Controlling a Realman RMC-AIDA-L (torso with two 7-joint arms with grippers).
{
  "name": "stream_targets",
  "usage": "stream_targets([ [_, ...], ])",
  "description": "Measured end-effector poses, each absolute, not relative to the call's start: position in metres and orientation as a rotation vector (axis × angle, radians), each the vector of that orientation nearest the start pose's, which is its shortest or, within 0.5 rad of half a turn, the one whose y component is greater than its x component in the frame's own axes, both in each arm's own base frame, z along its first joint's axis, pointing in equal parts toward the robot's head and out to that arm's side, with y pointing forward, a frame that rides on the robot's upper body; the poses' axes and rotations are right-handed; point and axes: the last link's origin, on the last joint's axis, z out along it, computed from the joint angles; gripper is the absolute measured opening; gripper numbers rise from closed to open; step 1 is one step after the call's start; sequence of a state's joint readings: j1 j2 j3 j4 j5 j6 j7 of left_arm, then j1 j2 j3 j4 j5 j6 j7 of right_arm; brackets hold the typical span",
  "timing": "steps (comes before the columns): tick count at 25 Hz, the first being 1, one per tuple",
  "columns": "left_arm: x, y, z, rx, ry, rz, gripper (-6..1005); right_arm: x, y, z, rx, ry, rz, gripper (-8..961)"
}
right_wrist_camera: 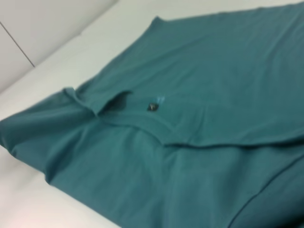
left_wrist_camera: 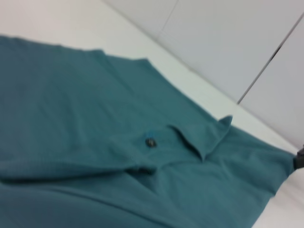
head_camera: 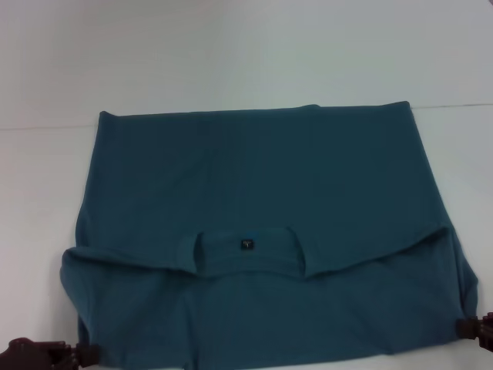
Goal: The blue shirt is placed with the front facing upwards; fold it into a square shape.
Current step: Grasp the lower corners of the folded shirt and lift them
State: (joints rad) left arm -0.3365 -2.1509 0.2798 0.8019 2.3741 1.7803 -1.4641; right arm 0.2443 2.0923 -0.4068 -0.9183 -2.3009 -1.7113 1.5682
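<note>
Blue shirt [head_camera: 262,200] lies spread on a white table [head_camera: 231,54], centre of the head view, occupying most of the surface btwn the two arms. Only marking visible: a small dark neck label [head_camera: 246,244], squarish, w/ a pale mark on it too small to read; the same label shows in the left wrist view [left_wrist_camera: 150,142] and the right wrist view [right_wrist_camera: 152,107]. No chest lettering can be seen on the exposed fabric. Material: matte teal-blue knit, soft, w/ shallow creases. Shape: far edge nearly straight, sides tapering slightly outward toward the robot; a fold line runs across the near third, where one layer overlaps another and the neckline forms a shallow rectangular notch around the label. The collar edge curls up beside the notch in both wrist views. Near portion of the garment is rumpled and bulges at both corners. Left gripper [head_camera: 77,355]: dark, at the near left corner of the shirt, touching the fabric edge; its fingers are closed on the cloth. Right gripper [head_camera: 471,328]: dark, at the near right corner, against the hem; its fingers are likewise closed on the cloth. A dark seam line crosses the white backdrop behind the table.
</note>
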Motion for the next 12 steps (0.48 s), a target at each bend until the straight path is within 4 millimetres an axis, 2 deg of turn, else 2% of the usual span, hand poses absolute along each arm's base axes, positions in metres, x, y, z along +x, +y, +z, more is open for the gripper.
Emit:
stream_targets([
  [7, -0.343, 0.216, 0.024, -2.54, -1.082, -0.709, 16, 0.365, 0.212, 0.06, -2.48, 1.13, 0.506, 63],
  [12, -0.346, 0.203, 0.02, -2.543, -1.07, -0.716, 16, 0.368, 0.203, 0.055, -2.494, 1.137, 0.529, 67],
])
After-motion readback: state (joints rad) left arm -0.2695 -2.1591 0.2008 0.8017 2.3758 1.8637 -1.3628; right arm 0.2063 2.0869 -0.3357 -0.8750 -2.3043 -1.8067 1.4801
